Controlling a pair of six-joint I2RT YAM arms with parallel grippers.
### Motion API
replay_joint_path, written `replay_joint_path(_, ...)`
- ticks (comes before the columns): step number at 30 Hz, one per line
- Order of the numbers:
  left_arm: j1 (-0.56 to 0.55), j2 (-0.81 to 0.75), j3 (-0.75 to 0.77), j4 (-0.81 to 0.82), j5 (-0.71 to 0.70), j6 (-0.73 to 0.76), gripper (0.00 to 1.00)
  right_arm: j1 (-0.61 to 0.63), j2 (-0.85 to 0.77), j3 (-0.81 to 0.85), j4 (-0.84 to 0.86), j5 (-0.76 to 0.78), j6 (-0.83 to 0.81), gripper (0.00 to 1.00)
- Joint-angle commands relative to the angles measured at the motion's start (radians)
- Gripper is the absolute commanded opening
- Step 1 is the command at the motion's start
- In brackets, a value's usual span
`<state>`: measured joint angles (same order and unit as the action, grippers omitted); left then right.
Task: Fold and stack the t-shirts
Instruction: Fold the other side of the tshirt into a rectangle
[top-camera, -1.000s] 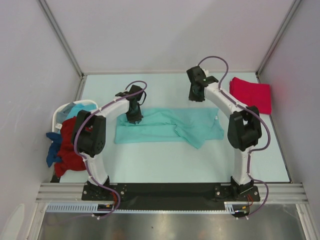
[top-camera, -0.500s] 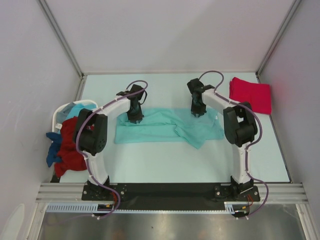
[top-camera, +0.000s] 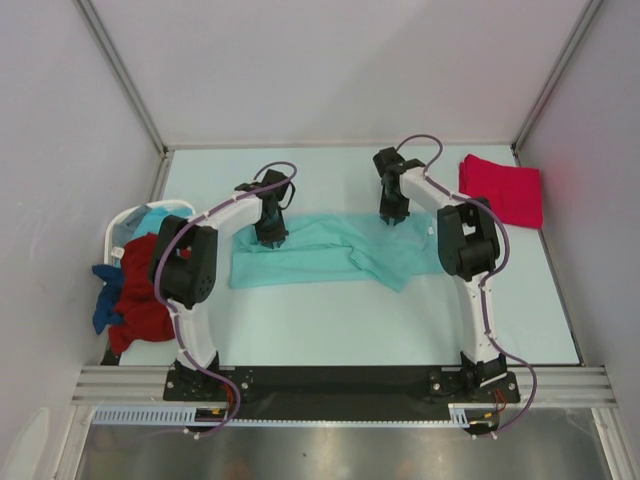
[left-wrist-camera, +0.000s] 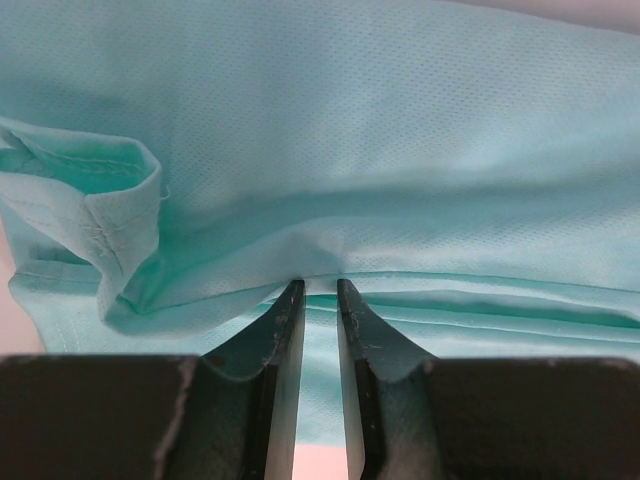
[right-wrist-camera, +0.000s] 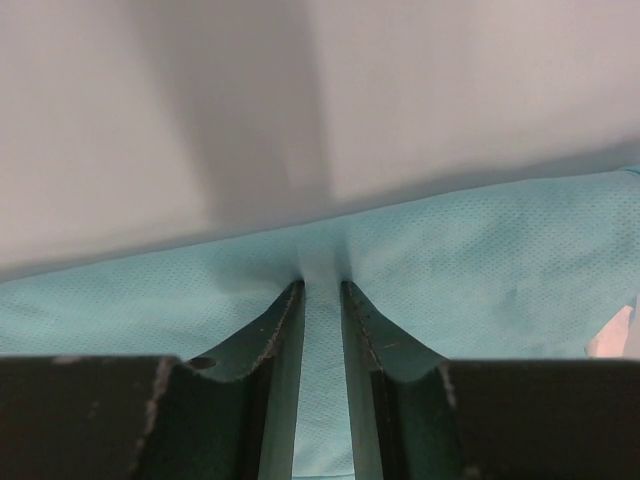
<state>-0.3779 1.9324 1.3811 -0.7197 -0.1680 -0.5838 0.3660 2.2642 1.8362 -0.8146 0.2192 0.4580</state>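
**Far left.** The laundry basket (top-camera: 118, 228) sits at the left edge of the tabletop (top-camera: 330, 330). A dark red t-shirt (top-camera: 140, 300) and a blue t-shirt (top-camera: 103, 310) spill over its near rim. This matters little for the step in hand, but the loose cloth hangs beside the left arm, and a wide swing could snag it.

**Left of centre.** The light teal t-shirt (top-camera: 310, 262) lies spread across the middle of the tabletop. The left end effector (top-camera: 271, 238) is down well short of its far edge, pinching a thin ridge of teal cloth. A sleeve (left-wrist-camera: 110, 215) is bunched just left of the pinch. You may be holding one layer only. If so, the lower layer would drop away on a lift and the fold would come out skewed.

**Right of centre.** The right end effector (top-camera: 392, 218) is down at the far edge, not yet pinching, with little cloth past its tips. Once pinched, the hem could slip out if your two arms move unevenly or pull apart. The right part of the shirt is doubled over and rumpled, and dragging it would deepen the creases.

**Far right.** The pinkish-red t-shirt (top-camera: 500, 188) lies folded in the far right corner, well apart from the teal one. A long carry toward it could loosen the left pinch.
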Motion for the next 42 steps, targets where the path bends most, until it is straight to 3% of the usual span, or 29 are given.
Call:
replay_joint_path(1, -0.006, -0.009, 0.029, -0.001, 0.009, 0.004, 0.24, -0.009, 0.078, 0.084, 0.011, -0.012, -0.002, 0.27)
replay_joint_path(11, -0.003, -0.027, 0.024, -0.014, -0.022, -0.005, 0.24, -0.041, 0.107, 0.121, 0.003, -0.017, 0.011, 0.28)
replay_joint_path(17, 0.022, -0.142, -0.028, -0.035, -0.128, -0.014, 0.24, -0.048, 0.087, 0.092, 0.019, -0.035, 0.010, 0.28)
replay_joint_path(25, 0.108, -0.259, -0.120, -0.026, -0.145, -0.018, 0.24, -0.062, 0.086, 0.072, 0.028, -0.057, 0.014, 0.27)
replay_joint_path(42, 0.125, 0.017, 0.228, -0.099, -0.094, 0.004, 0.28, -0.073, 0.041, 0.020, 0.046, -0.073, 0.019, 0.26)
